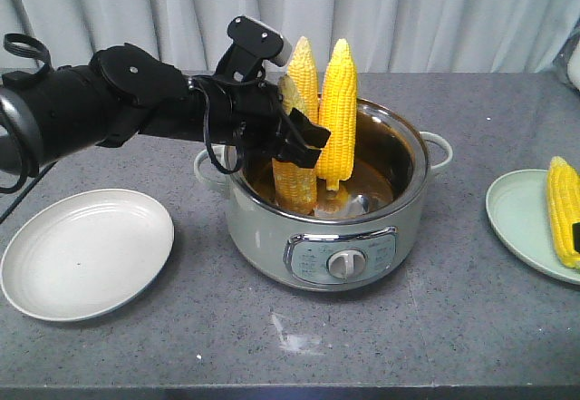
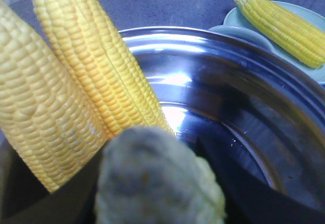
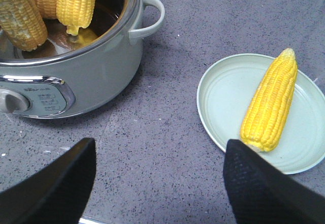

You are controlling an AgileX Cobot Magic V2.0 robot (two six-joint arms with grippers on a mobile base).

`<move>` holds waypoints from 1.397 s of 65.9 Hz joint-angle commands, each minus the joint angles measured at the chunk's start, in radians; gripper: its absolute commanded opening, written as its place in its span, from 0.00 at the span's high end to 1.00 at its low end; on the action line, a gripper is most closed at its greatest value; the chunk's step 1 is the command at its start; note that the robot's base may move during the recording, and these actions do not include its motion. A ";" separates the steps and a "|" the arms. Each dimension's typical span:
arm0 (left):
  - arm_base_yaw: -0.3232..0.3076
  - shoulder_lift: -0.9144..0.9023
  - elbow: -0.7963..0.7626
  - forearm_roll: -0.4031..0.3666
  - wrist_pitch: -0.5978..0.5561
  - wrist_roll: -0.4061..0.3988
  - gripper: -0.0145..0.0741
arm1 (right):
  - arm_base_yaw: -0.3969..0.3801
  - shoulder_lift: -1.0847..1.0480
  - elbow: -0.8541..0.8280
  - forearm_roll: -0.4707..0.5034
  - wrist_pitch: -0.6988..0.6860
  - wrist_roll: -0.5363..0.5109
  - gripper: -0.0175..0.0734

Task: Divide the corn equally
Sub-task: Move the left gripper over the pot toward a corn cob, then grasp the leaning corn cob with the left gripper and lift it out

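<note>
It looked like a staged kitchen set-up: a grey speckled countertop (image 1: 435, 327) backed by a pale pleated curtain (image 1: 435, 10), an electric cooking pot (image 1: 263, 237) with a front dial holding corn (image 1: 337, 110), a white plate (image 1: 54, 273) and a pale green plate (image 1: 517, 209) near the countertop's opposite edges.

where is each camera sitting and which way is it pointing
Exterior front-facing: above the robot's side of the grey table, facing the pot; the left arm shows, left gripper closed on the front cob.
Left wrist: on the left gripper, close over the pot, looking into it past that cob; dark gripper edges at the bottom.
Right wrist: above the table, looking down at the green plate and lone cob; the open right gripper frames the bottom.
Shared: all three show the pot.
</note>
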 commanded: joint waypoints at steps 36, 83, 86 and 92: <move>-0.004 -0.241 -0.033 0.006 -0.026 0.002 0.57 | 0.002 -0.001 -0.026 0.003 -0.058 -0.002 0.26; -0.004 -0.529 -0.033 1.017 0.155 -0.803 0.57 | 0.002 -0.001 -0.026 0.003 -0.058 -0.002 0.26; -0.004 -0.526 -0.032 1.110 0.206 -0.886 0.57 | 0.002 -0.001 -0.026 0.003 -0.057 -0.002 0.26; -0.004 -0.519 -0.032 1.259 0.309 -1.023 0.57 | 0.002 -0.001 -0.026 0.003 -0.057 -0.002 0.26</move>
